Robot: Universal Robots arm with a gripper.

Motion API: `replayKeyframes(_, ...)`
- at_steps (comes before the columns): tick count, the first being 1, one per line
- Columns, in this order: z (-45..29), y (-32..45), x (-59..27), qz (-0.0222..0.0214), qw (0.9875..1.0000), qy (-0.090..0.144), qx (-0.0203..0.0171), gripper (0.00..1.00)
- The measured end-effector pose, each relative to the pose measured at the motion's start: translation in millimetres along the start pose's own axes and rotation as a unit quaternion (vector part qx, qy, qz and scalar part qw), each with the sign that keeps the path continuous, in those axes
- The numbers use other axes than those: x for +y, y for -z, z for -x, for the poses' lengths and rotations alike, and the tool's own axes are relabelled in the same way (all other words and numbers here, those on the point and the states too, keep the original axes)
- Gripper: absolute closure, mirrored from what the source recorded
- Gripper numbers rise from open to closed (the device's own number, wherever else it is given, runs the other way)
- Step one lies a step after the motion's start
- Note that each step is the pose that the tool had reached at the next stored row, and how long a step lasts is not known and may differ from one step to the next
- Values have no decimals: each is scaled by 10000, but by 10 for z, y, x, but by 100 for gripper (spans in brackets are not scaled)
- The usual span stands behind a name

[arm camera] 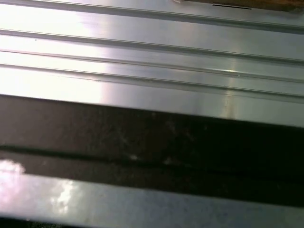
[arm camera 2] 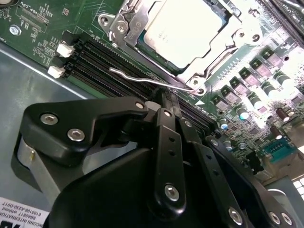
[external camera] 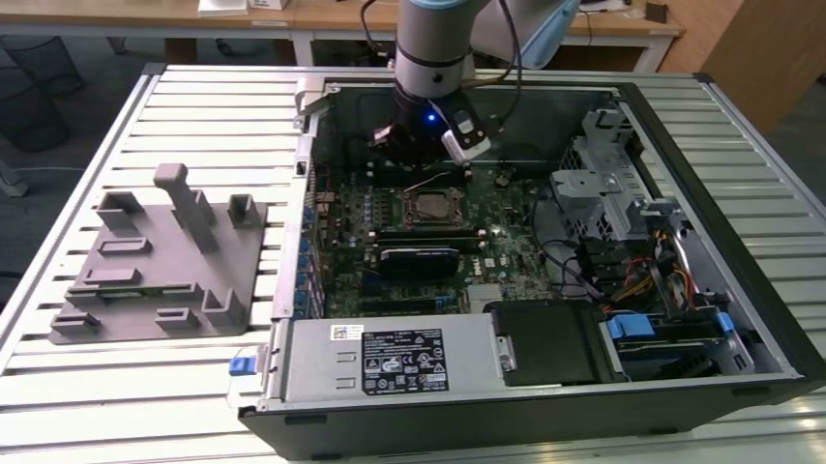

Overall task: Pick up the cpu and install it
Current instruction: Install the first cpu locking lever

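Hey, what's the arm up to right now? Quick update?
Gripper shut, empty, at the socket lever. Cpu seated in the motherboard socket, retention frame over its edges. Nothing blocking.

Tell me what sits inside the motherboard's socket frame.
The cpu, pale silver top up, sits inside the metal socket frame, which lies over its edges. The thin retention lever runs beside it. The contacts under the chip are covered.

The cpu (arm camera 2: 183,29) is a small flat square chip with a pale silver metal top, pretty shiny under the light. It sits flat in its socket on the green board, with the metal retention frame lying around its edges. In the exterior view the cpu (external camera: 431,205) lies near the middle of the open case.
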State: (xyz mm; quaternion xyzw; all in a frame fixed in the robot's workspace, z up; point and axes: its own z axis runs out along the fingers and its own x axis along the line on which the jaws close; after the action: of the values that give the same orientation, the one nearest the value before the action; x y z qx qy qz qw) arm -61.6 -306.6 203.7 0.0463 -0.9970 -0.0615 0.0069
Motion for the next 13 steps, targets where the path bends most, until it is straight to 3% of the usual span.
replayKeyframes(13, -3, -4, -31, -28, 10000, -1, 2, 89)
